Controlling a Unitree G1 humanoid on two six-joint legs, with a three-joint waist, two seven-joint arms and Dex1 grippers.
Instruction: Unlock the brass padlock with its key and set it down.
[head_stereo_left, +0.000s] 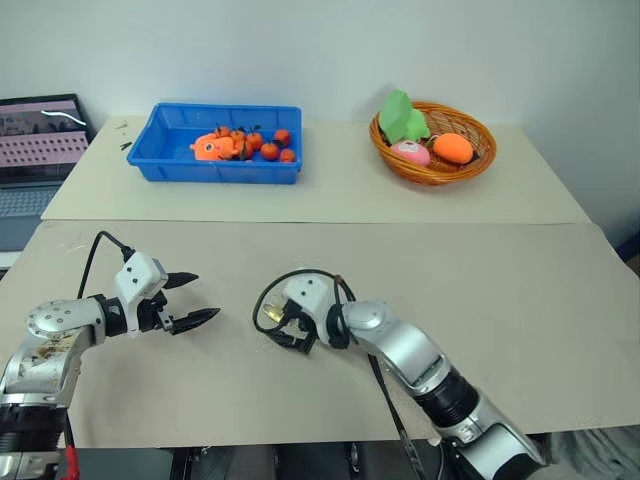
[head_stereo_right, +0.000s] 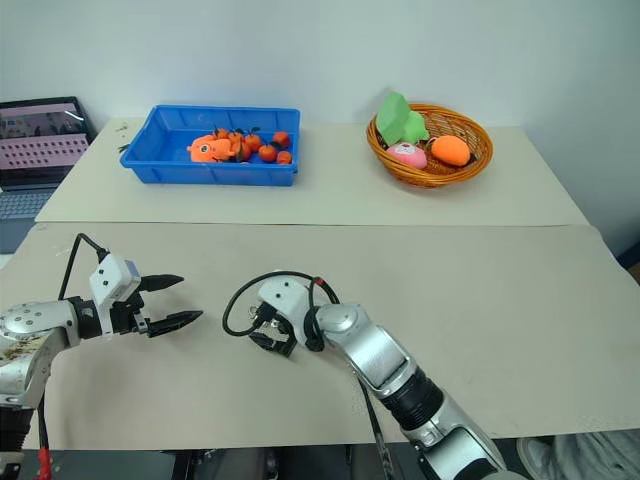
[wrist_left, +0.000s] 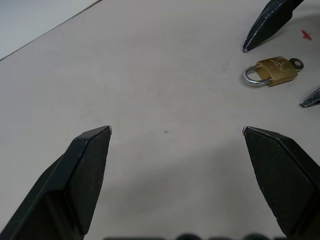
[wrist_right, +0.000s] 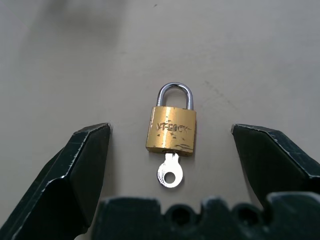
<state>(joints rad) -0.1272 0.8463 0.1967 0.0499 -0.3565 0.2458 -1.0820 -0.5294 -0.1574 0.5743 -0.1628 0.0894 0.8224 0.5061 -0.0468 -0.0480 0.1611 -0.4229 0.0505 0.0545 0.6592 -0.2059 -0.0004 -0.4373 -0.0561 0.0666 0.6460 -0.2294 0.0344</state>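
The brass padlock (wrist_right: 171, 129) lies flat on the beige table, silvery shackle seated in the body. Its key (wrist_right: 169, 172) sticks out of the bottom of the lock. My right gripper (wrist_right: 170, 127) is open, one finger on each side of the padlock and neither touching it. In the left eye view the padlock (head_stereo_left: 270, 315) shows as a small golden spot at the right gripper (head_stereo_left: 282, 328). My left gripper (head_stereo_left: 207, 295) hovers open and empty a short way to the left, pointing at the lock. The left wrist view shows the padlock (wrist_left: 272, 71) between the right gripper's fingertips (wrist_left: 265, 25).
A blue tray (head_stereo_left: 170, 165) of small orange fruit and a wicker basket (head_stereo_left: 480, 165) of toys stand at the back of the far table. A laptop (head_stereo_left: 35, 150) sits far left. A black cable (head_stereo_left: 262, 292) loops beside my right wrist. A red speck (wrist_left: 305, 34) marks the table near the lock.
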